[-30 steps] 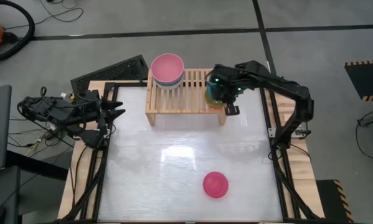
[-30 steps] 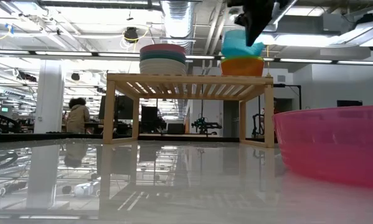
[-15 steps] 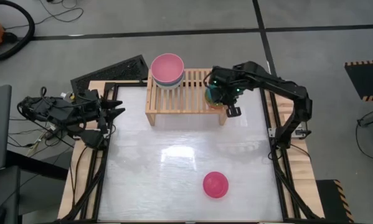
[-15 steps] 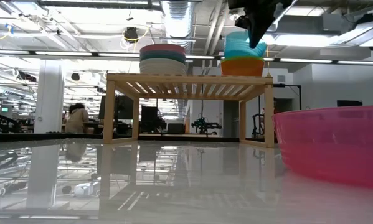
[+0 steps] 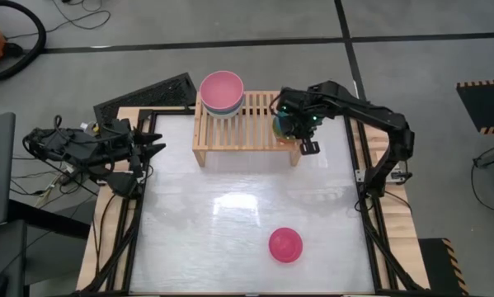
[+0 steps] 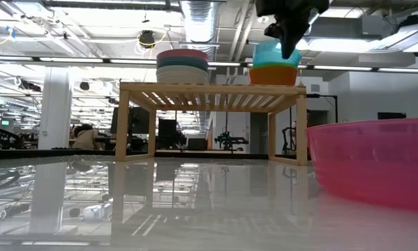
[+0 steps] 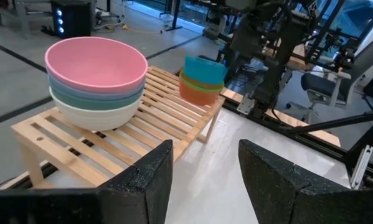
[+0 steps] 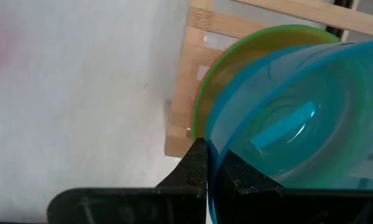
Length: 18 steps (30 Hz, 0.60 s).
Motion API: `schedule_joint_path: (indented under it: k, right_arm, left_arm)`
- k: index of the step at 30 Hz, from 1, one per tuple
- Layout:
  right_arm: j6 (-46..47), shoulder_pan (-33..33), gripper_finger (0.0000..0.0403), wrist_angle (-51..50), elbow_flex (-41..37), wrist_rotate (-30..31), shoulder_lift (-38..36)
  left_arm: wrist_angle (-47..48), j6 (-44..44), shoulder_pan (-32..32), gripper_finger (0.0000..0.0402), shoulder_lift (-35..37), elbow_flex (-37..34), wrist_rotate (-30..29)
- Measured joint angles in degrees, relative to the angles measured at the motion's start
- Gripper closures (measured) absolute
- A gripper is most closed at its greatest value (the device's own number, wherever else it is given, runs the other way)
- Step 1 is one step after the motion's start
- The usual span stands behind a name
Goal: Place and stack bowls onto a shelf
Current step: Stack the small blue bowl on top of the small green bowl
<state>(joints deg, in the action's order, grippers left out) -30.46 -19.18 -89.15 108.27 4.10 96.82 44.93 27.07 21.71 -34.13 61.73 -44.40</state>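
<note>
Taking the shelf as landmark: well off its left end, past the table's left edge, the left gripper is waiting with its fingers parted and nothing between them. Its wrist view is showing what the overhead hides: on the shelf's left end the stacked larger bowls are sitting cream, teal, slate-blue and pink on top, while from above mostly the pink one is showing. On the shelf's right end, close to the corner, the right gripper is pinching the rim of the cyan bowl, fingers closed tight on the thin wall. The right wrist view is showing the cyan bowl tilted inside the green bowl; the low view is showing the orange bowl at the bottom of that stack, resting on the slats. In front of the shelf, the table is lying open, with the magenta bowl sitting well apart toward the near edge, right of centre.
</note>
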Motion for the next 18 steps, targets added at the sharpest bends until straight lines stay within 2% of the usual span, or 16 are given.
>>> schedule_joint_path:
  k: [10,15,18]
  right_arm:
    - [0.0,0.0,0.0377,1.4,-0.4,0.0,0.0]
    - [0.4,0.0,0.0337,1.6,-0.4,0.0,0.0]
    - [0.4,0.0,0.0328,1.8,-0.4,0.0,0.0]
  left_arm:
    - [0.7,0.3,0.0,0.0235,0.0,0.0,0.0]
    - [0.7,0.4,0.0,0.0235,0.0,0.0,0.0]
    - [0.7,0.4,0.0,0.0235,0.0,0.0,0.0]
